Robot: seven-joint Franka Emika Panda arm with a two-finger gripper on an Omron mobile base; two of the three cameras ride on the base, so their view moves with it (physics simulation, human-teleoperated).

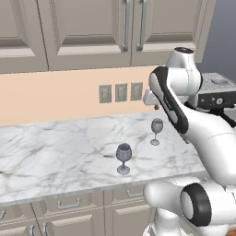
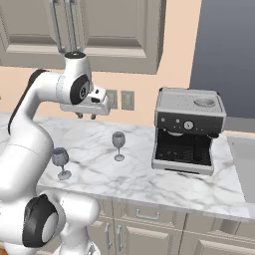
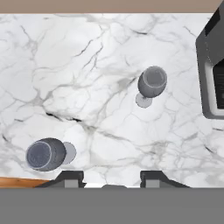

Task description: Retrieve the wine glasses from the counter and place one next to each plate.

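Marble-topped counter point(image 1: 55, 152) across the left base view, white with grey veins, under a peach backsplash with outlet plates point(image 1: 120, 92). Two wine glasses upright on it, well apart: near glass point(image 1: 123, 158) close to the front edge, far glass point(image 1: 156, 131) further back and to the right. Standing on their feet, bowls up, so reachable from above or from the side at the stem. Gripper point(image 1: 156, 107) up above the far glass, fingers pointing down, clear of both glasses. Probably poised there to look down and choose a target before descending.

From the right base view, same layout mirrored: near glass point(image 2: 61, 163) just beside the arm's white body, far glass point(image 2: 118, 146) out on open marble. Coffee machine point(image 2: 188, 130) to the right of the far glass, near but not touching, leaving room to come down on that side. Gripper point(image 2: 85, 116) high over the counter, between the two glasses and nearer the wall, holding nothing.

Looking down in the hand view: fingertips point(image 3: 70, 178) parted about halfway, bare marble between them, nothing gripped. Gripper point(image 3: 113, 177) centred on neither glass. Far glass point(image 3: 152, 82) ahead and to the right, coffee machine point(image 3: 212, 65) at the right edge; near glass point(image 3: 45, 154) low on the left, beside the left fingertip in the picture but far beneath it. Both glasses yet to be picked up; task judged at its very start.
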